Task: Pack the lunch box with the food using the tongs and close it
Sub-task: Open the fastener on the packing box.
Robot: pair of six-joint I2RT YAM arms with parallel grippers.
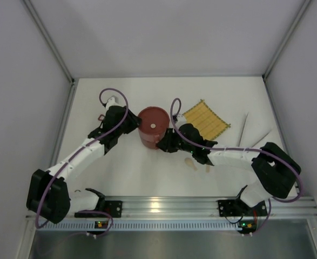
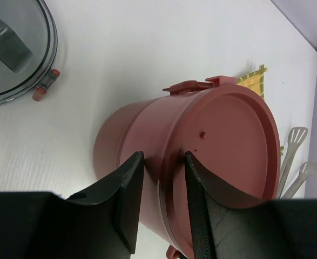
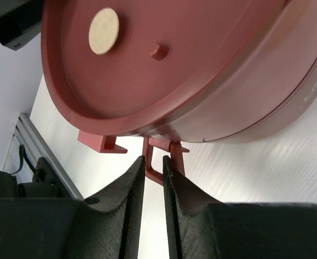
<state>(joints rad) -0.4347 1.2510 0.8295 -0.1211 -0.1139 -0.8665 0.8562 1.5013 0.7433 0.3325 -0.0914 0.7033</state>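
The maroon lunch box (image 1: 153, 127) stands stacked and lidded on the white table, its flat lid (image 3: 147, 59) bearing a pale dot. From the left, my left gripper (image 2: 163, 162) is shut across the lunch box (image 2: 147, 140) at its top edge, one finger on the side wall and one on the lid. My right gripper (image 3: 154, 162) is at the box's near right side, slightly open at the thin maroon latch loop (image 3: 155, 175) hanging under the rim. The tongs (image 1: 244, 129) lie on the table to the right, with their slotted tips (image 2: 296, 137) showing in the left wrist view. No food shows.
A yellow woven mat (image 1: 206, 118) lies right of the lunch box. A small beige spoon (image 1: 191, 163) and stick (image 1: 207, 168) lie near my right arm. A clear round disc (image 2: 18, 59) with red clips sits left of the box. Grey walls enclose the table.
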